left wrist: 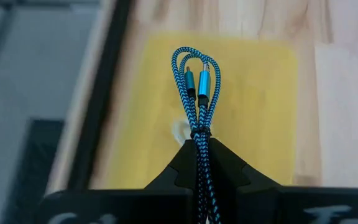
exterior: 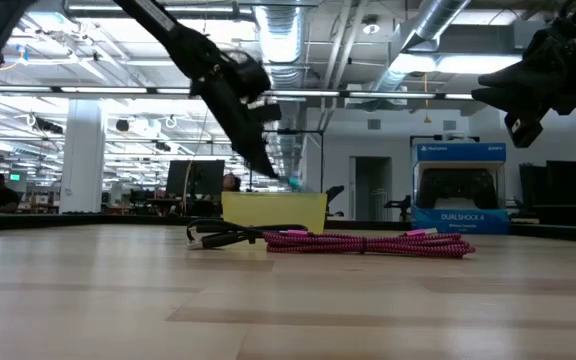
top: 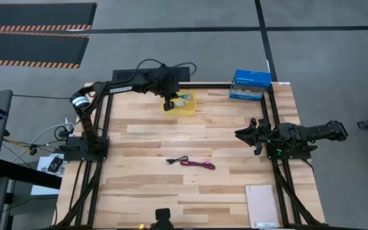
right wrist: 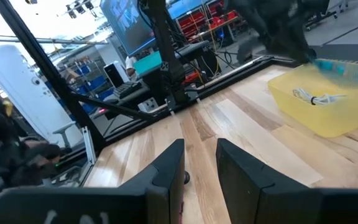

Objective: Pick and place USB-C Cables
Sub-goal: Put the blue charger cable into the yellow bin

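My left gripper (top: 169, 103) hangs over the yellow bin (top: 186, 103) at the table's far edge, shut on the teal cable (left wrist: 196, 74). The cable's looped end with both plugs sticks out past the fingers above the bin's floor (left wrist: 260, 93). A white cable (right wrist: 312, 98) lies inside the bin. The black cable (top: 177, 160) and the magenta-red cable (top: 200, 165) lie side by side on the table's middle, also in the low view (exterior: 228, 235) (exterior: 368, 243). My right gripper (top: 248, 135) waits at the table's right side, narrowly open and empty. My left gripper pinches the teal cable's bundle between its two fingers just behind the black tie (left wrist: 199, 134). The fingers lie along the bundle, slanting down from the table's left. The cable is lifted clear, with its loop and plugs (left wrist: 197, 78) over the bin.
A blue boxed controller (top: 251, 84) stands at the far right, beside the bin. A pale notebook (top: 262, 204) lies at the near right corner. Bare wood lies between the bin and the two cables on the table.
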Action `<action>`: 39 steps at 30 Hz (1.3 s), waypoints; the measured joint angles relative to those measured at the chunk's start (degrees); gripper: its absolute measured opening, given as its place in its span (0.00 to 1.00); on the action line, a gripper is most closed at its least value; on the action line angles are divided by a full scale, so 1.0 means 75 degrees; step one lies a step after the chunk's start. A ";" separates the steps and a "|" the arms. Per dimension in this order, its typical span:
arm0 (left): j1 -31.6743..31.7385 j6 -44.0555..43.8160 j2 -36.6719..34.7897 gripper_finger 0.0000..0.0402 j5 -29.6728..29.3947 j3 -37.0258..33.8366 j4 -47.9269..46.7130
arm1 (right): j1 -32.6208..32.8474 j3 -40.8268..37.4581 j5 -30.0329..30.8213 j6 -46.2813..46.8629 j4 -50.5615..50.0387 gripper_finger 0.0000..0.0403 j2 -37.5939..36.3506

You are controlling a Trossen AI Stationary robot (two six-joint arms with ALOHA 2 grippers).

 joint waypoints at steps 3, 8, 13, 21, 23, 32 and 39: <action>-0.0045 -0.0052 0.0618 0.00 -0.0105 0.0322 -0.0442 | 0.0000 0.0000 0.0029 0.0005 0.0002 0.29 -0.0002; -0.0056 -0.0244 0.1105 0.00 -0.0003 0.0455 -0.0316 | 0.0002 -0.0003 0.0029 0.0052 0.0005 0.29 -0.0002; -0.0088 -0.0102 0.1270 0.00 0.0129 0.0468 -0.0346 | -0.0001 0.0000 0.0026 0.0041 0.0005 0.29 0.0001; -0.0083 -0.0052 0.1630 0.00 0.0139 0.0486 -0.0243 | 0.0001 -0.0001 0.0023 0.0052 0.0005 0.29 0.0001; -0.0087 -0.0055 0.1718 0.00 0.0074 0.0497 -0.0250 | 0.0002 0.0000 0.0023 0.0055 0.0005 0.29 -0.0002; 0.0006 -0.0189 0.1771 0.00 0.0020 0.0486 -0.0266 | 0.0002 0.0000 0.0023 0.0058 0.0005 0.29 0.0001; 0.0011 -0.0311 0.1787 0.08 -0.0184 0.0474 -0.0281 | 0.0002 0.0000 0.0020 0.0058 0.0005 0.29 0.0001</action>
